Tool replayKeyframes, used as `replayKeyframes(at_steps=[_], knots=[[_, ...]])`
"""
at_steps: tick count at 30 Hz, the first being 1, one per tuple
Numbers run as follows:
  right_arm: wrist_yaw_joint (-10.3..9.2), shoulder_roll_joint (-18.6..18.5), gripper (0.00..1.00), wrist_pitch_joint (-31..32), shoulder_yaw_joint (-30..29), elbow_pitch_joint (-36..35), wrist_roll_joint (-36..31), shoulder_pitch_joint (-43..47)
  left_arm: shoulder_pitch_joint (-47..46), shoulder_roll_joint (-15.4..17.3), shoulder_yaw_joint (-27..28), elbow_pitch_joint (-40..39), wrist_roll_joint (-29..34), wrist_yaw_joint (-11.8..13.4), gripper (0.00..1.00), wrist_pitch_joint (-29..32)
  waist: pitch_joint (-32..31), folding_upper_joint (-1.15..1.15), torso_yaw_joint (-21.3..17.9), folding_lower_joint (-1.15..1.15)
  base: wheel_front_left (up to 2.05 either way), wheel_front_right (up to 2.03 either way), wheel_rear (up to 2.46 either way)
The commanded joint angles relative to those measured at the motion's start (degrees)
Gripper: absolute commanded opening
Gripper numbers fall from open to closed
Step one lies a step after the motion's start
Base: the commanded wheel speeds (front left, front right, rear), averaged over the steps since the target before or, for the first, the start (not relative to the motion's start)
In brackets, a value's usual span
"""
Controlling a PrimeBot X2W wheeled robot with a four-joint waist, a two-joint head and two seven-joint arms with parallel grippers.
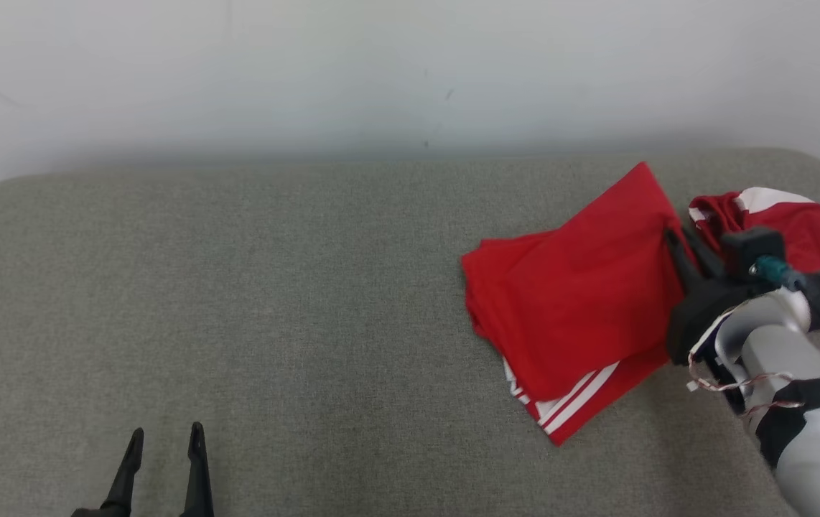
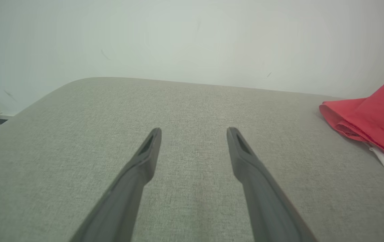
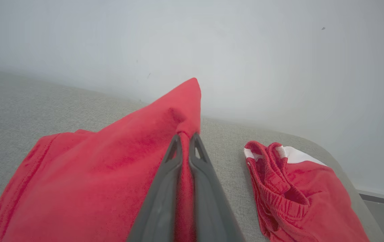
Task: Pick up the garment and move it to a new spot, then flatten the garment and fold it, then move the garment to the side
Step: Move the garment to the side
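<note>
The right arm reaches in from the lower right of the head view, its pale forearm [image 1: 798, 402] angled up and inward, the wrist bent so the right gripper [image 1: 674, 235] points toward the far edge of the desk [image 1: 238, 287]. Its jaws are clenched on the right-hand edge of the garment [image 1: 575, 301], a folded red piece with white stripes at its near hem. In the right wrist view the two fingers [image 3: 165, 188] pinch a ridge of red cloth between them, and the fabric rises to a peak just beyond the tips.

The garment lies on the right half of the grey cloth-covered desk, its pinched corner lifted and the rest resting flat. Just to its right a second red garment [image 1: 798, 222] with white trim sits bunched near the desk's rounded right corner, apart from the first.

The left gripper [image 1: 167, 429] hovers low at the near left, jaws released and spread over bare grey surface. The whole left and middle of the desk lie open, up to the pale wall [image 1: 381, 72] behind.
</note>
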Motion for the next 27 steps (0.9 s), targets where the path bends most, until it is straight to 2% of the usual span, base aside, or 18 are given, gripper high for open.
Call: replayKeyframes(at_steps=[1, 15, 27], knots=[[-0.13, -0.8, 0.00, 0.2, 0.3, -0.3, -0.5, -1.6, -1.1, 0.0, 0.1, -0.4, 0.4, -0.2, 1.00, -0.1, 2.5, -0.01, -1.3, 0.00, 0.00, 0.00, 0.00], [-0.13, -12.1, 0.00, 3.3, 1.6, 1.6, -2.8, -14.8, -6.8, 0.1, 0.5, -4.2, 2.8, -1.1, 1.00, -0.1, 12.3, -0.01, -3.9, 0.00, 0.00, 0.00, 0.00], [-0.13, -21.3, 0.00, 6.3, 3.5, 5.0, -3.4, -19.6, -8.6, 0.7, 0.0, -7.7, 3.6, -1.3, 1.00, -0.1, 16.6, -0.01, -4.4, 0.00, 0.00, 0.00, 0.00]])
